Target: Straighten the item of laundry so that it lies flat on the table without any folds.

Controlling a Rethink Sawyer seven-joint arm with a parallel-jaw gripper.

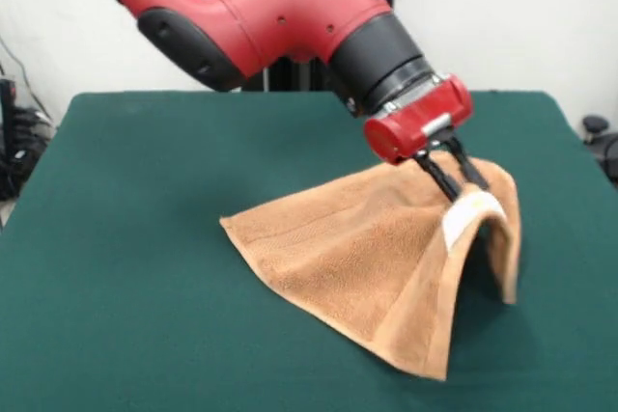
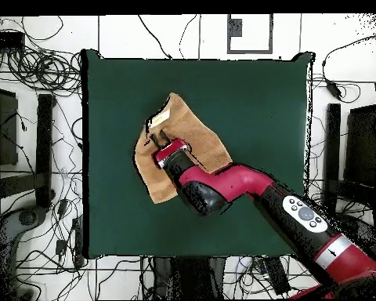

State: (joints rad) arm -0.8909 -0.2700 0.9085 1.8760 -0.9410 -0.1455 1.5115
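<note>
No text, label, brand or number can be read on anything in both views.

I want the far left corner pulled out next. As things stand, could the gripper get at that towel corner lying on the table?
Probably yes, once it lets go: the gripper is shut on the towel, holding a raised fold. The flat corner lies open on the table with nothing over it.

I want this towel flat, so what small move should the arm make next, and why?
Probably pull the pinched edge outward and low, away from the part that lies flat. The gripper holds the towel lifted by its edge, so it arches like a tent above the table.
</note>
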